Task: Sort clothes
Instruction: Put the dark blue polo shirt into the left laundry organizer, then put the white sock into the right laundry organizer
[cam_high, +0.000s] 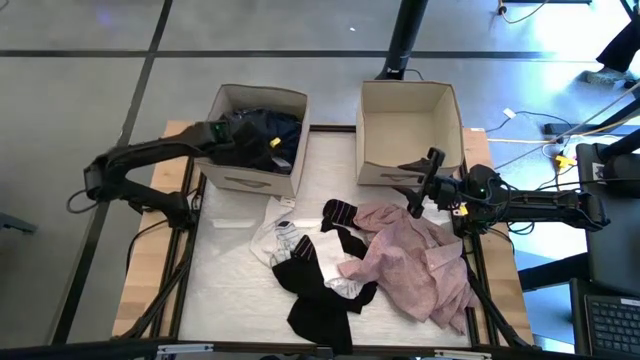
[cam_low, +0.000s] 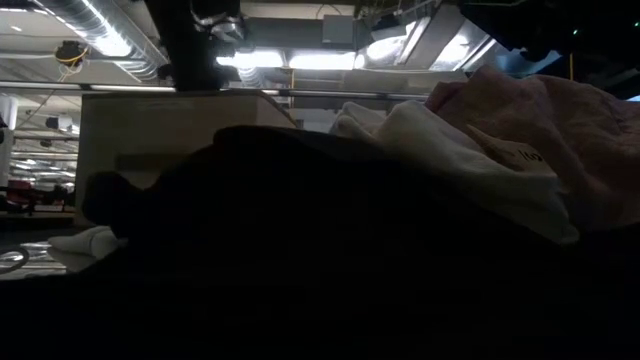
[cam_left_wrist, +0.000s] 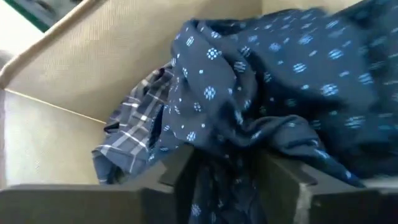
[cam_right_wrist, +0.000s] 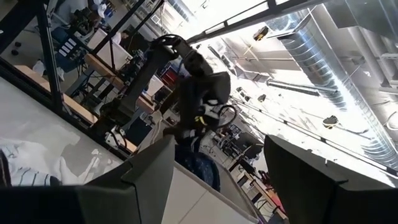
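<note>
High view: my left gripper (cam_high: 232, 133) sits over the left box (cam_high: 226, 178), where the dotted shirt (cam_high: 268, 128) lies piled; my right gripper (cam_high: 420, 183) waits with fingers spread, empty, at the front of the right box (cam_high: 375, 135), which looks bare inside. On the table (cam_high: 225, 290) remain the pink shirt (cam_high: 420, 260), a black garment (cam_high: 320, 300) and a white piece (cam_high: 275, 238), heaped and overlapping. I judge all of them light, limp and prone to drag a neighbour along; a raised fold at the edge of the pile is the best hold. Low view: dark cloth fills the foreground, pale and pink cloth behind; my right gripper shows dark at the top right. Left wrist view: my fingers stand parted astride the dotted shirt (cam_left_wrist: 273, 81), cloth between them but not pinched; the plaid shirt (cam_left_wrist: 134, 140) lies beneath it against the box wall (cam_left_wrist: 81, 62). Right wrist view: my fingers are wide apart, nothing between; the left arm (cam_right_wrist: 180, 74) shows far off.
</note>
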